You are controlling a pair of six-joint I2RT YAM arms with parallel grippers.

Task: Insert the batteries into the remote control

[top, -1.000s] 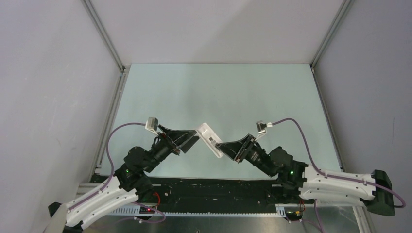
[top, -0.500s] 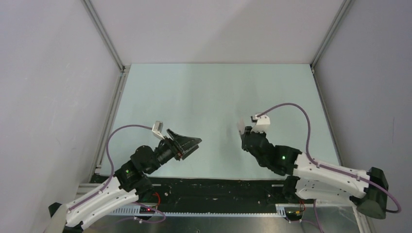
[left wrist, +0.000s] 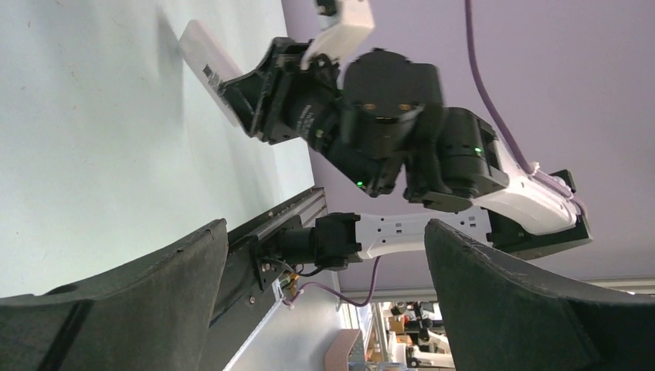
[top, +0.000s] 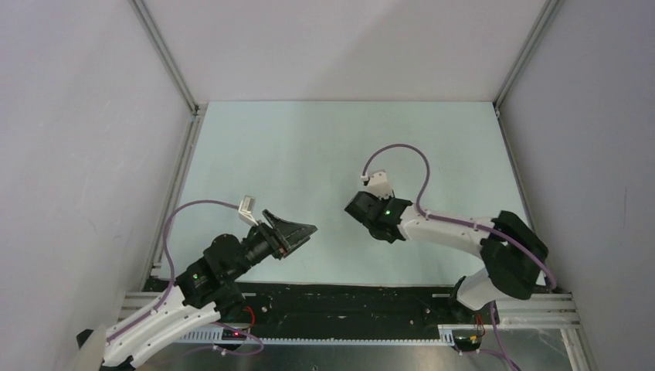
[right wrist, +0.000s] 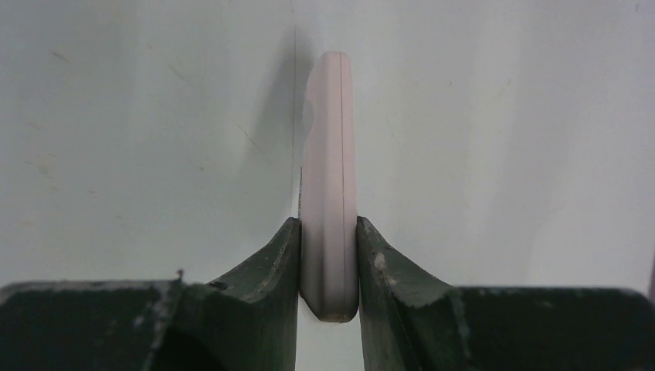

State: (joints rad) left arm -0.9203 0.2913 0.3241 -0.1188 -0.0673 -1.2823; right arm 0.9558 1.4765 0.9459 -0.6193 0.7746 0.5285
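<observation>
Clamping remote control (right wrist: pixel 328 154) edge-on, right hand (right wrist: pixel 328 232) — left hand (left wrist: pixel 324 228) apart (nothing held), over table (top: pixel 309 139).

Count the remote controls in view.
1. The remote is pinched edge-on in the right hand; the left hand is open and empty. Another could hide behind the arms.

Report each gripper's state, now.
Left gripper: open, holding nothing.
Right gripper: closed on the remote, pinched across its thin sides.
</observation>
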